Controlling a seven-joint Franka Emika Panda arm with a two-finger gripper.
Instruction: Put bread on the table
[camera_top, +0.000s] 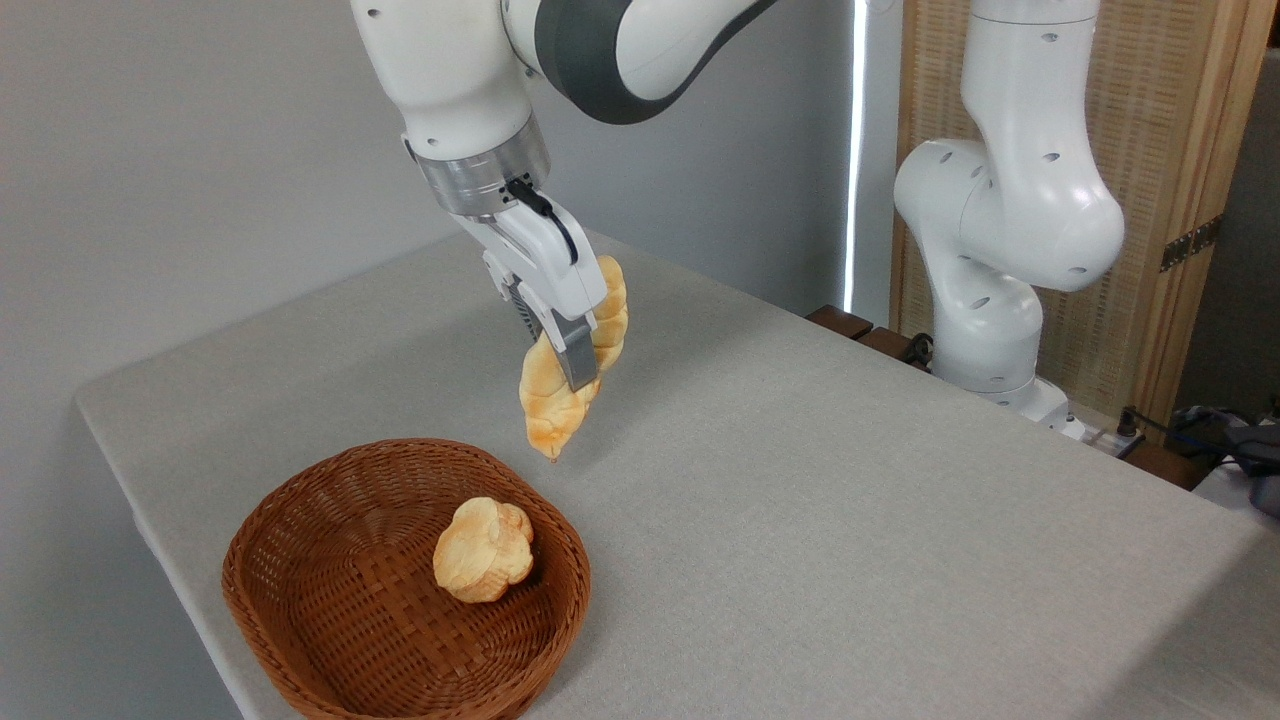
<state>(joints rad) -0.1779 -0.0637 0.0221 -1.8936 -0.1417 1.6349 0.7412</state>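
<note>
Camera view: fixed, looking down across the desk (800, 480) from its near side, taking in one white arm and a woven basket (300, 620).
Bread: the long braided loaf (560, 410) is hanging in the air, tilted with its narrow tip pointing down and its upper end leaning far and right; the tip is hovering several centimetres above the cloth, just beyond the basket's far right rim.
Jaws: the gripper (560, 350) is pinching the loaf about its middle, one finger lying across the front of it, the other hidden behind.
Done so far: the loaf is already out of the basket and clear of its rim, judging by where it is hanging.
Left to do: lowering it the rest of the way, letting it lie down on the cloth and letting go; the tip is not touching yet.
Basket: sitting at the near left corner, holding only a short knobbly roll (483, 550).
Surface: light grey-beige cloth, flat and smooth, wide open to the right of the loaf.
Room: plain grey wall running behind; a bright slit of light far right; a wooden screen (1150, 150) standing behind the arm's base (1000, 330); cables trailing at the right edge.
</note>
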